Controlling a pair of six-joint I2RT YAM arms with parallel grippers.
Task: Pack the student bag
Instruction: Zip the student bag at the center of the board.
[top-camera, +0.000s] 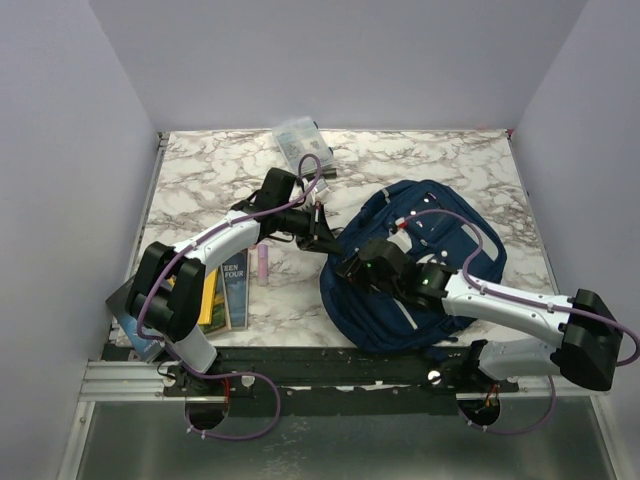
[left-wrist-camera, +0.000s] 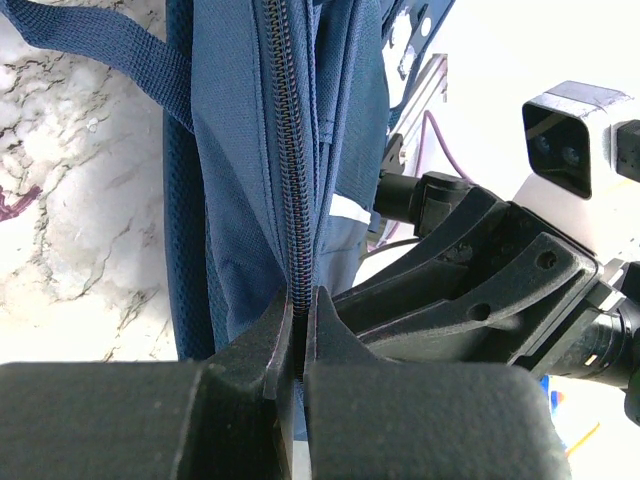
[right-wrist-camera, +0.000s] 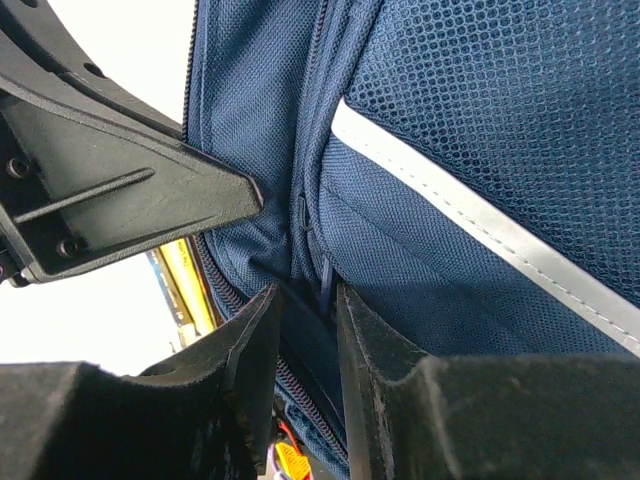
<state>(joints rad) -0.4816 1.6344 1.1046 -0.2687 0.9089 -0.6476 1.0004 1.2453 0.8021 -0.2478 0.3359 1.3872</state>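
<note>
The left hand is clamped shut, its two fingers pressed together on the zipper seam of the student bag at the bag's left rim; in the left wrist view the zipper teeth run straight up from between the finger pads. The right hand sits just beside it on the same rim, a little nearer the near edge of the table. Its fingers stand slightly apart, still closing around a zipper pull, so it does not yet grip the bag. The two hands are close enough that each appears in the other's wrist camera. The bag lies flat on the right half of the table, its front with the grey trim lines facing up. Its long axis runs roughly from the near edge toward the far edge, leaning a little to the far right corner, and its lower end reaches the near edge. Which end is the top cannot be told. Left of the bag a small pink object lies on the marble. Beyond it, under the left arm near the near left corner, are a teal book and a yellow book. A clear pouch rests at the far edge.
</note>
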